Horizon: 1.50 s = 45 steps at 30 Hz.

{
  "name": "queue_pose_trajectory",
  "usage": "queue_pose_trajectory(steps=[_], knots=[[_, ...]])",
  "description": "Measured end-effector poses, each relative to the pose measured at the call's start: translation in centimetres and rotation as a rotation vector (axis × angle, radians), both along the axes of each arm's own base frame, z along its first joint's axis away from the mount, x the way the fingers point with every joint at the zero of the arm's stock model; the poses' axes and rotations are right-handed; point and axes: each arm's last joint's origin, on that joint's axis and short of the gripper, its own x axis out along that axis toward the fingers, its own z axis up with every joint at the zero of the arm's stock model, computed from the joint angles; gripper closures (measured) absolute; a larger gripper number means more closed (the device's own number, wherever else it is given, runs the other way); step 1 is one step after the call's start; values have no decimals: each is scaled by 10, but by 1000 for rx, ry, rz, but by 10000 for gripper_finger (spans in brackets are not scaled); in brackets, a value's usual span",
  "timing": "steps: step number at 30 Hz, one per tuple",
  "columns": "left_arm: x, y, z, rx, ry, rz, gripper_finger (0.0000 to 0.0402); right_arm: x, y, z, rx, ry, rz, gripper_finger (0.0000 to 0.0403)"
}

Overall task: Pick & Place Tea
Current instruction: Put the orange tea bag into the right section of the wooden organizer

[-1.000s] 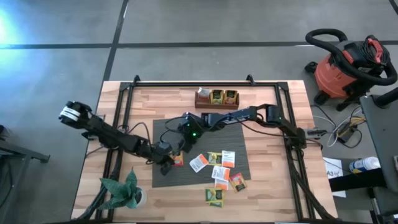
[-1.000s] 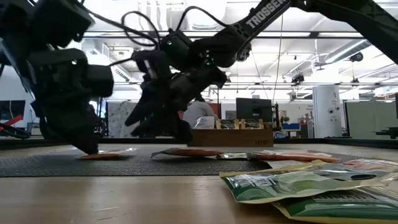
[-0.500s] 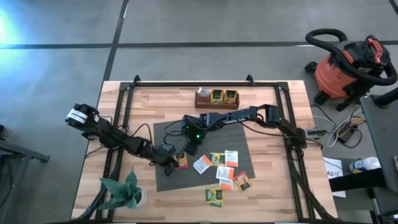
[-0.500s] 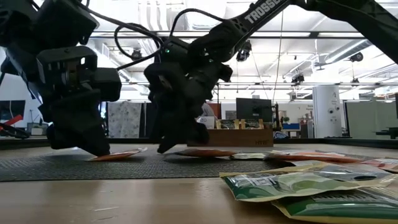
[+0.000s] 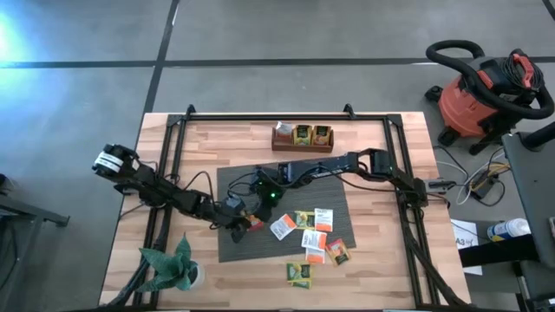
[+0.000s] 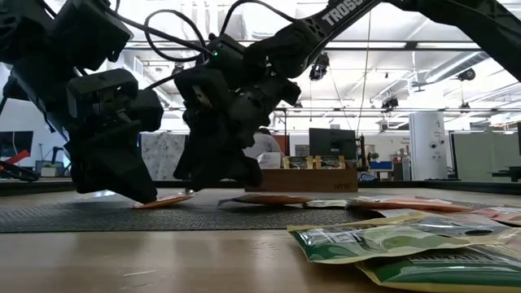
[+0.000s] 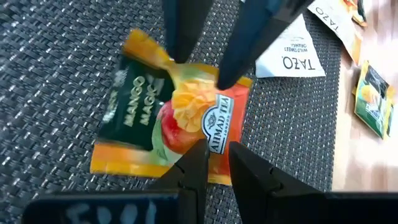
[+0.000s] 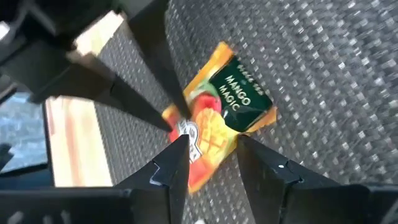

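On the dark grey woven mat (image 5: pixel 286 217) at the middle of the wooden table (image 5: pixel 373 269), an orange and green mango tea packet (image 7: pixel 174 121) lies flat; the left gripper (image 7: pixel 214 165) rests its narrow fingers, slightly parted, at one edge of it, while the right gripper (image 8: pixel 208 152) straddles the opposite edge with its fingers parted, not clamped; other small tea packets (image 5: pixel 314 238) lie scattered beside, some on the mat, some on bare wood; a wooden box (image 5: pixel 302 136) holding more packets stands behind.

Wooden table (image 5: pixel 381 269) bearing grey mat (image 5: pixel 334 192), plant (image 5: pixel 172 267)
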Motion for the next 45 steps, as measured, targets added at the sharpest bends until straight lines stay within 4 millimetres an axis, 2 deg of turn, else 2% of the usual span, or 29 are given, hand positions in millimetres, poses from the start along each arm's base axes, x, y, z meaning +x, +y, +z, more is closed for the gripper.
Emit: queue_pose_trajectory(steps=[6,12,22,30,36,40,45], knots=[[0,0,0,13,-3,-8,333,0,-1,0,-13,-5,-1,271],[0,0,0,13,-4,-6,333,-4,-4,-5,-107,60,-53,270],[0,1,0,25,-4,-15,333,1,-4,-2,-103,-21,-52,271],[0,2,0,33,-4,-21,333,2,1,-12,-103,-11,-15,271],[0,2,0,38,-3,-18,333,3,-7,-9,-150,-33,-25,271],[0,3,0,46,-5,-12,333,3,-7,-8,-137,-50,20,283],[1,3,0,68,-8,-25,333,3,-2,-8,-132,-68,67,323]])
